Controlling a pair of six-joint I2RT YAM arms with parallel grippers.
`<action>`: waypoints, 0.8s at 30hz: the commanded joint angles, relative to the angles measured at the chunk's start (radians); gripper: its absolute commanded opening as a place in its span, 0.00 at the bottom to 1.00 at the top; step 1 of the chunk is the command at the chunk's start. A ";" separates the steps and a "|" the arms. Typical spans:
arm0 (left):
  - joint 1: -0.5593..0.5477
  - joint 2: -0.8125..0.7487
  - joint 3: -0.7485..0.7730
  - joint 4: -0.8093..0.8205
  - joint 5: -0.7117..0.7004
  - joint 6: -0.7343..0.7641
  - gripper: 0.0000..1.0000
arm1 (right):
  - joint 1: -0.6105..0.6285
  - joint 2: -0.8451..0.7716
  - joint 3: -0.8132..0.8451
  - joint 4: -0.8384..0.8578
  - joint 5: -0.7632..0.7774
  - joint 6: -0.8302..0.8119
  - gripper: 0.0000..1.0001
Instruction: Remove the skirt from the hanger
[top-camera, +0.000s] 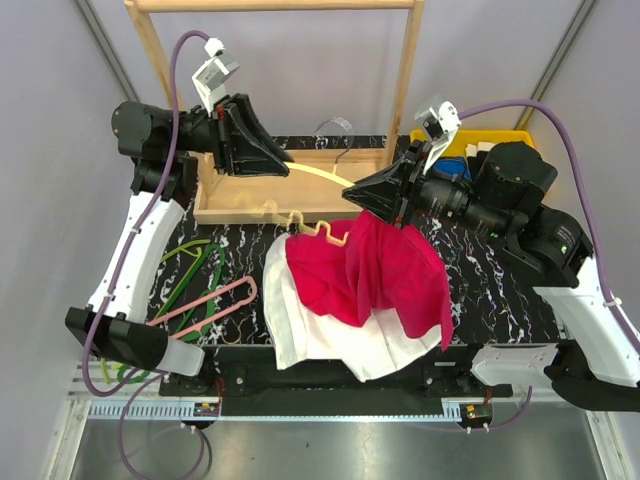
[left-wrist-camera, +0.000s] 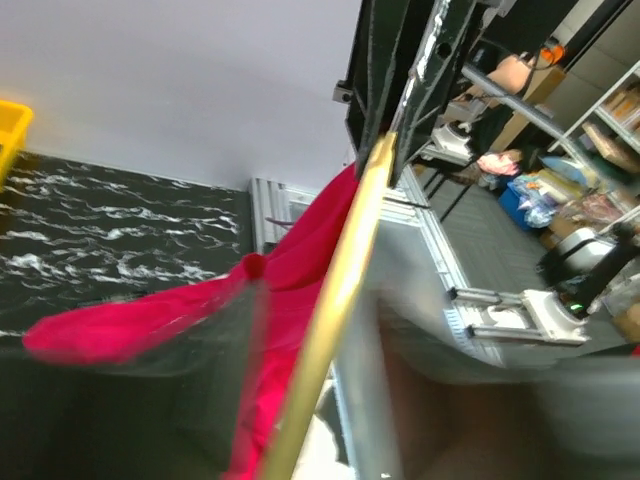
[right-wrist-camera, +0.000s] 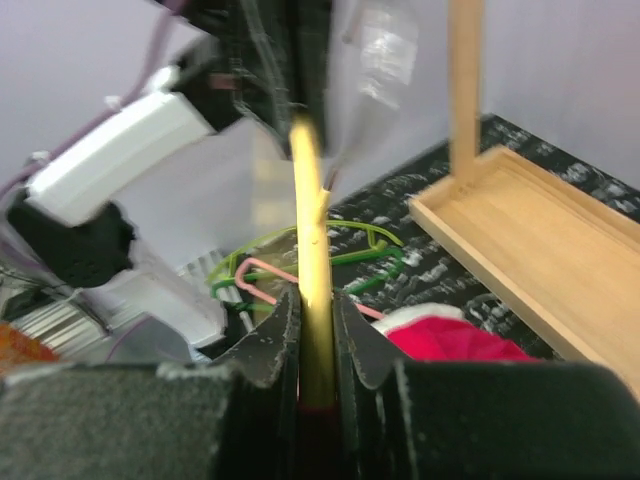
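Currently the skirt (top-camera: 300, 335) lies limp on the tabletop (top-camera: 480, 290) beneath the red shirt (top-camera: 375, 270), with the hanger (top-camera: 205, 303) just beside it. The fabric is probably soft and light, so pinch its bare hem. The right fingers (right-wrist-camera: 275, 345) clamp the yellow hanger (top-camera: 325, 176). The left fingers (top-camera: 265, 155) stand partly open; the yellow hanger is between them.

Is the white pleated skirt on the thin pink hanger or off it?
Off: the white pleated skirt lies on the table, the thin pink hanger bare beside it.
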 joint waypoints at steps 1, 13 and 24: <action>-0.019 -0.014 0.025 0.077 0.184 -0.002 0.00 | 0.004 -0.012 0.048 0.167 -0.013 0.022 0.00; 0.246 -0.055 0.106 0.068 0.200 -0.019 0.00 | 0.004 -0.204 -0.252 0.168 0.267 0.027 1.00; 0.386 -0.069 0.106 0.068 0.192 -0.004 0.00 | 0.004 -0.278 -0.354 0.168 0.291 0.048 0.99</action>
